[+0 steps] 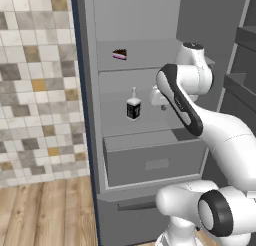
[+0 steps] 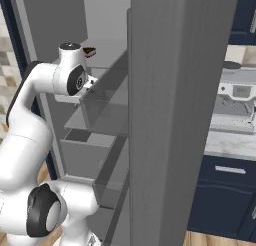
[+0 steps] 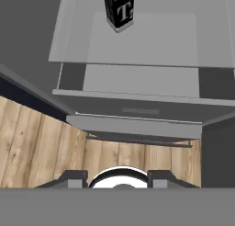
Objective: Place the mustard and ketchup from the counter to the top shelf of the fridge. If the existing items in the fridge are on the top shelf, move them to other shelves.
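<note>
Inside the open fridge, we see the cake wedge on the top shelf and the clear bottle with black label standing upright 1 shelf lower, above the grey drawer. Our white arm reaches into the compartment to the right of the bottle. From the hand camera, the gripper looks down past the bottle toward the wooden floor, its 2 fingers set wide apart and holding nothing that we can see
</note>
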Controlling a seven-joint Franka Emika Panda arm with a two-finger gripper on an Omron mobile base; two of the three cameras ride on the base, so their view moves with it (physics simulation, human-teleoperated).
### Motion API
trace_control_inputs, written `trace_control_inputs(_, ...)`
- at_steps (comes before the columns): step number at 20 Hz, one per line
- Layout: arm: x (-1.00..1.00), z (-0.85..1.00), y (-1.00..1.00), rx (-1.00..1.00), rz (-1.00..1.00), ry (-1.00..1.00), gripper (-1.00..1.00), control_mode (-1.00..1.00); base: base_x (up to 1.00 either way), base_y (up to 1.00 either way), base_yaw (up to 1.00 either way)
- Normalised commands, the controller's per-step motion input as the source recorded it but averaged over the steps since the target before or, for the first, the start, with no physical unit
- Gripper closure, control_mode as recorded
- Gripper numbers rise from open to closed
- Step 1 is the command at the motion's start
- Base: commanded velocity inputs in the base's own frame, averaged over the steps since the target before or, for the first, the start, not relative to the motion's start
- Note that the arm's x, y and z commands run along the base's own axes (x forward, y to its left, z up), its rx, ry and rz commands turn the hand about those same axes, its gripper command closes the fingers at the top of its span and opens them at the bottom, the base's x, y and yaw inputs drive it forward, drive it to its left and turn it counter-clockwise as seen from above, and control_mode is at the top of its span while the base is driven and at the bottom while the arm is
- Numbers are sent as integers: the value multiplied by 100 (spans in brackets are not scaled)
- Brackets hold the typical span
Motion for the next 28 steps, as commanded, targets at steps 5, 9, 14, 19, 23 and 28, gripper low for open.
trace_control_inputs(5,-24,3,-2,3,0,-7,-100,-100,0,0,0)
trace_control_inputs(9,-31,48,-2,12,0,-30,-100,-100,0,0,0)
trace_control_inputs(14,-6,85,0,11,0,-27,-100,-100,0,0,0)
trace_control_inputs(19,16,88,1,3,0,-23,-100,-100,0,0,0)
trace_control_inputs(23,36,75,2,0,1,-22,-100,-100,0,0,0)
trace_control_inputs(28,43,23,28,-1,2,-12,-100,-100,0,0,0)
